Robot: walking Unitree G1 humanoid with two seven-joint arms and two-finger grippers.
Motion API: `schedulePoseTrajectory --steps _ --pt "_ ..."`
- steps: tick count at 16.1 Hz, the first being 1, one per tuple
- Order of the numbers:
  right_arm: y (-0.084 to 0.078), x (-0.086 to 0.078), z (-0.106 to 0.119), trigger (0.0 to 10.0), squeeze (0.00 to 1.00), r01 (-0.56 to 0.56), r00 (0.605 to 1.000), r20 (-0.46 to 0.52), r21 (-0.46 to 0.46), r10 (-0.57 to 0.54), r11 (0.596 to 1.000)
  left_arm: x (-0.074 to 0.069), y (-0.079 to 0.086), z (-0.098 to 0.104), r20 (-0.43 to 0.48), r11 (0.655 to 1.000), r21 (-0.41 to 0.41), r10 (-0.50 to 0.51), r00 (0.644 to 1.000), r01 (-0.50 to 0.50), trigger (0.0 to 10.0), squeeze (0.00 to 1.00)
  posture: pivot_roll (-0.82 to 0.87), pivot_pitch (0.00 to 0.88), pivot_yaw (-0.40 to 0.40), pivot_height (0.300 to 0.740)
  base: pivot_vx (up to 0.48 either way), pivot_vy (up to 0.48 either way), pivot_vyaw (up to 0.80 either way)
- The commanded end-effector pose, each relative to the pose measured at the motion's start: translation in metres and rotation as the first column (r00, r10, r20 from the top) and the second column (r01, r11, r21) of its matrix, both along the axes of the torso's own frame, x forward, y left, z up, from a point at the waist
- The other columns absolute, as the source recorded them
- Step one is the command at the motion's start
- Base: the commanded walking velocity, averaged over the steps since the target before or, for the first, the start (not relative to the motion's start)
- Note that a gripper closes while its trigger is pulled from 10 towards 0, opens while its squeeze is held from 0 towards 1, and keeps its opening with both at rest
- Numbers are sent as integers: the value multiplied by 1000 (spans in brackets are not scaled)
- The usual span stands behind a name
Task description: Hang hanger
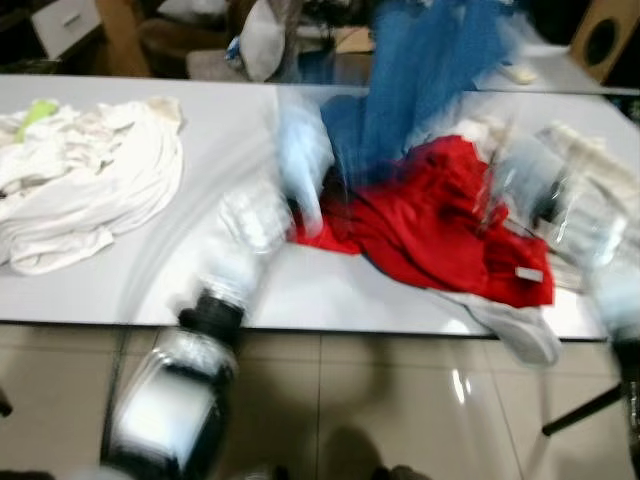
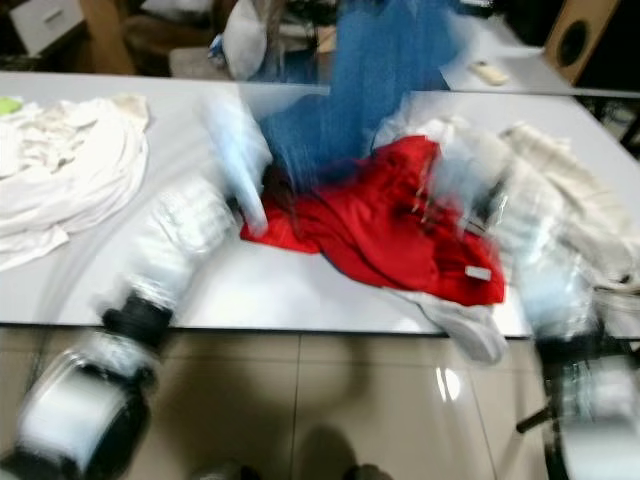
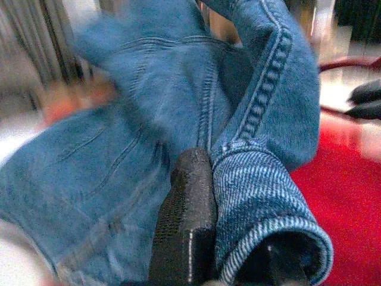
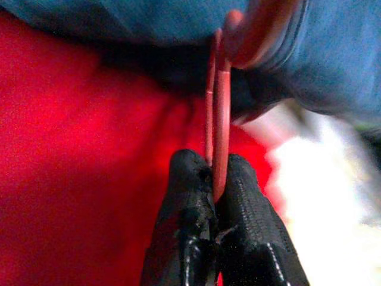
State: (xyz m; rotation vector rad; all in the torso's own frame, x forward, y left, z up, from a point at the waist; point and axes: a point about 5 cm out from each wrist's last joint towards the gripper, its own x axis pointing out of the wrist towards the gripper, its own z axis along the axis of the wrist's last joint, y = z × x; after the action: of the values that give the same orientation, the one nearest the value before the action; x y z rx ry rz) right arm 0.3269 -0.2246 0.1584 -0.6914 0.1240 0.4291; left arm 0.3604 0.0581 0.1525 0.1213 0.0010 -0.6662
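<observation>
Both arms reach over the near edge of the white table [image 1: 120, 290], and the head views are blurred. The right gripper [image 4: 217, 179] has its two black fingers pressed together on a thin red hanger [image 4: 219, 107]; the wire runs up from the fingertips to a curved part that lies against the blue denim garment [image 1: 420, 80]. In the head views the hanger itself is too blurred to find, but the right arm is over the right part of the tabletop, above the red garment [image 1: 440, 230]. The left gripper [image 3: 238, 179] pinches a folded, stitched edge of the denim between its fingers [image 3: 187, 202]; one finger is clear to see and the other is mostly covered by the cloth. The denim is lifted above the middle of the table toward the far edge, and its lower part touches the red garment. The red garment lies spread near the right front corner, on top of pale cloth [image 1: 520, 335] that hangs over the near edge. A heap of white clothes [image 1: 85, 180] lies at the left end of the tabletop, well apart from the red one.
</observation>
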Motion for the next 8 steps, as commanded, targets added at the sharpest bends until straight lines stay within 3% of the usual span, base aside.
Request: schedulePoseTrajectory --steps 1,2,3,5,8 --pt "6 -11 4 10000 0 -77 997 -4 -67 77 995 -2 -8 -11 -4 998 58 9 1000 -9 10000 0 -90 0 43 740 0 0 0" --pt "1 -27 -6 10000 0 -100 994 -52 -107 95 989 -5 -12 -26 -37 996 83 43 998 -40 10000 0 -114 0 68 740 0 0 0" --pt "-3 -30 -5 10000 0 -96 995 -49 -113 91 989 -4 -13 -28 -38 994 92 67 997 -63 10000 0 -114 0 68 740 0 0 0" --pt "-19 -29 22 10000 0 -56 997 45 -143 63 988 7 -12 -20 -14 987 85 138 990 -136 10000 0 -142 0 94 740 0 0 0" --pt "-22 -31 44 10000 0 -95 988 99 -203 116 975 21 -5 -3 24 970 55 237 971 -238 10000 0 -150 0 101 740 0 0 0"
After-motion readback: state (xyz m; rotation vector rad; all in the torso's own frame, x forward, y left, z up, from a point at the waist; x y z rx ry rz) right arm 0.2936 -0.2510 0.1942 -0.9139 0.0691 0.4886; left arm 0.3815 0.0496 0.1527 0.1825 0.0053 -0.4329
